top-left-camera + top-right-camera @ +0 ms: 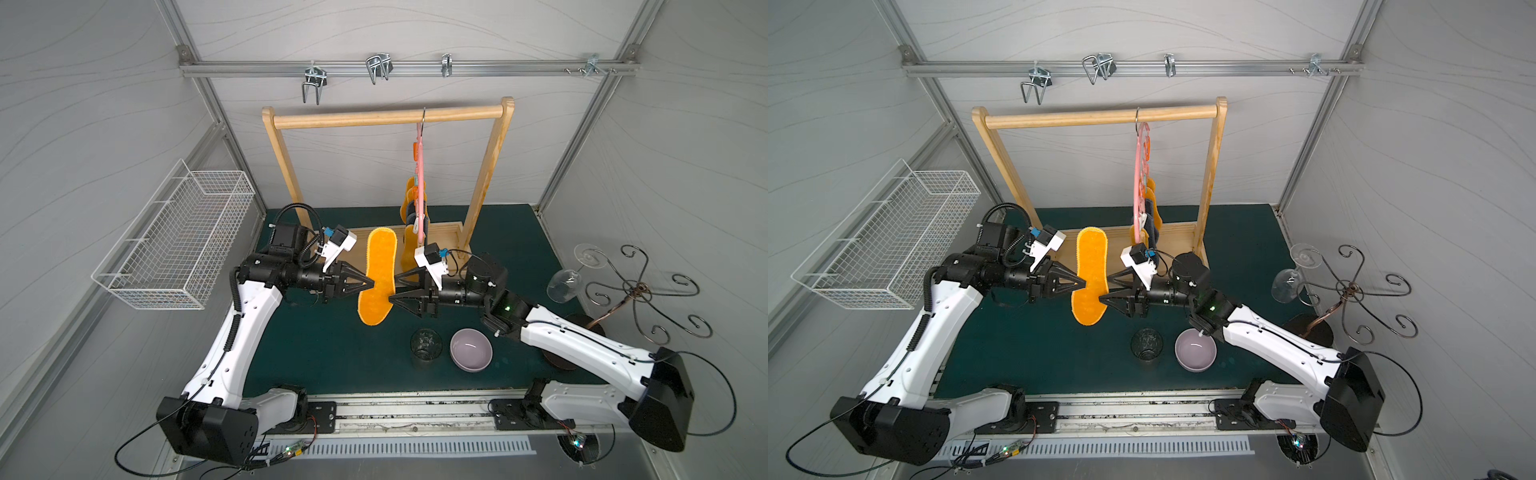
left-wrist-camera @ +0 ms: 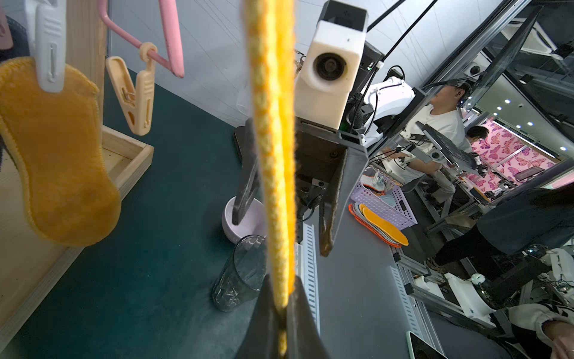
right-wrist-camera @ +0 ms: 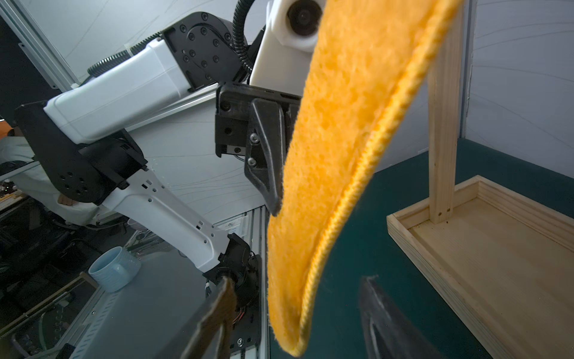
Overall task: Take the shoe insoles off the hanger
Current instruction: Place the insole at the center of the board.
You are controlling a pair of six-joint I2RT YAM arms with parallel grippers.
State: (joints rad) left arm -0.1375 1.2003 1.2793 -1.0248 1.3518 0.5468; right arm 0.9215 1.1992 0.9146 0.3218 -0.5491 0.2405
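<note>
orange fuzzy insole [image 1: 376,278] free of hanger [image 1: 420,166], held mid-air above table [image 1: 316,353]. left fingers [image 1: 368,284] pinching one long edge; right fingers [image 1: 399,300] spread astride opposite edge. judged light, floppy, non-slip pile: pinch stitched rim mid-length. other insoles [image 1: 410,191] clipped on hanger.

We see one mustard insole [image 1: 380,262] upright in midair, off the pink hanger [image 1: 420,166]; other insoles [image 1: 409,199] hang clipped there.

Hung insoles [image 1: 407,208]: overlapping, lower ends behind my right wrist camera [image 1: 430,255]; count unclear.
Hanger [image 1: 419,166]: edge-on from above; clothespins [image 1: 414,150] too small to count.
My right fingers [image 3: 214,317]: blurred, cropped at edge.
</note>
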